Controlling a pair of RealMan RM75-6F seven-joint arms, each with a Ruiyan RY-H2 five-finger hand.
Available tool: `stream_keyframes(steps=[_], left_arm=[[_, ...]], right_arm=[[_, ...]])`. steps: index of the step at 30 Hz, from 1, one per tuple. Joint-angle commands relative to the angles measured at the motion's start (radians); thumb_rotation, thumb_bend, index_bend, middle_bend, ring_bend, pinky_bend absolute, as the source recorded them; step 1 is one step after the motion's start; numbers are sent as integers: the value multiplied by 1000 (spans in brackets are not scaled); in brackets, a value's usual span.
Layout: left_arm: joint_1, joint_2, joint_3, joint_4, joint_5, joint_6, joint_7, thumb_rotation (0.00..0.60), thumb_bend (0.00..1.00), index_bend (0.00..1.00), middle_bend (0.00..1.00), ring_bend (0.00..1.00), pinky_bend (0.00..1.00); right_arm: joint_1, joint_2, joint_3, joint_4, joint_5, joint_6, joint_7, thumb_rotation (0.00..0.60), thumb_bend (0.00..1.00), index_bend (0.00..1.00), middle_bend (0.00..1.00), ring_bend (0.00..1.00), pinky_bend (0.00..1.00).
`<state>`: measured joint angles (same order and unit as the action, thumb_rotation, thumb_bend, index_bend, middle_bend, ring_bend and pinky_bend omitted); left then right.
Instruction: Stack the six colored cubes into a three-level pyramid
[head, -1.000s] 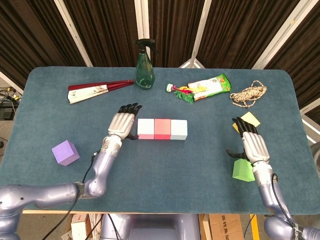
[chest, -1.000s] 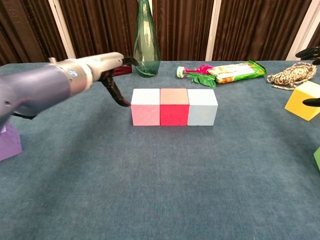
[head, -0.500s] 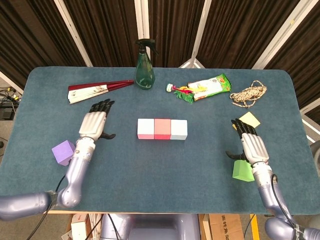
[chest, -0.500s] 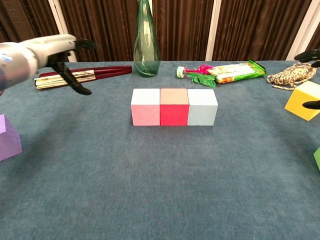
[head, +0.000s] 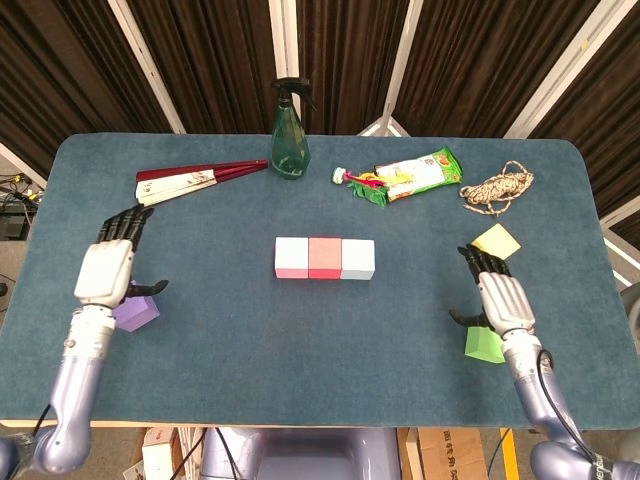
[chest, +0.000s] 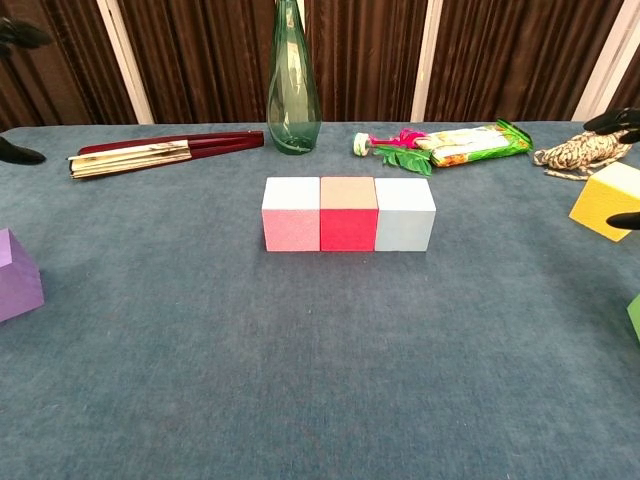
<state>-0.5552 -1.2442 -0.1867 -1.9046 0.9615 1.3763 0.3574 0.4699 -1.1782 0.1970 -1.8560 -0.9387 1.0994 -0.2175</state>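
The left hand (head: 106, 268) hovers palm down at the table's left side, fingers straight and a little apart, thumb jutting toward the centre, holding nothing. Its silver forearm slants back toward the near edge. The right hand (head: 497, 296) sits likewise at the right, fingers extended, thumb out, empty, forearm trailing toward the near edge.

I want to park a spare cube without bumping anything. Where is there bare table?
Bare cloth lies in front of the cube row, between the purple cube under the left hand and the green cube under the right hand. Behind the row, a band stays free. The far edge is crowded: fan, spray bottle, snack packet, rope.
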Motion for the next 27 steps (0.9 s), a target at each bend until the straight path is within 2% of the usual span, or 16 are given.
stream_keyframes(steps=[1,6,11,17,27], left_arm=[[21,34,5,-19,29,0,-36,600,65,0,0,0,0],[31,54,-5,-14,32,-31,-72,600,65,0,0,0,0],[35,66,-14,-19,31,-49,-81,600,65,0,0,0,0],[46,78,-23,-40,49,-49,-93,600,65,0,0,0,0],[61,98,-31,-74,84,-41,-95,600,65,0,0,0,0]], right_arm=[[1,50,-23,-74,61,12,-85,600,256,0,0,0,0],[24,187,-66,-254,209,-14,-215,600,256,0,0,0,0],[35,251,-106,-339,231,-20,-265,600,256,0,0,0,0],[36,217,-147,-301,234,-30,-270,600,256,0,0,0,0],[42,140,-173,-192,250,-33,-254,600,257,0,0,0,0]])
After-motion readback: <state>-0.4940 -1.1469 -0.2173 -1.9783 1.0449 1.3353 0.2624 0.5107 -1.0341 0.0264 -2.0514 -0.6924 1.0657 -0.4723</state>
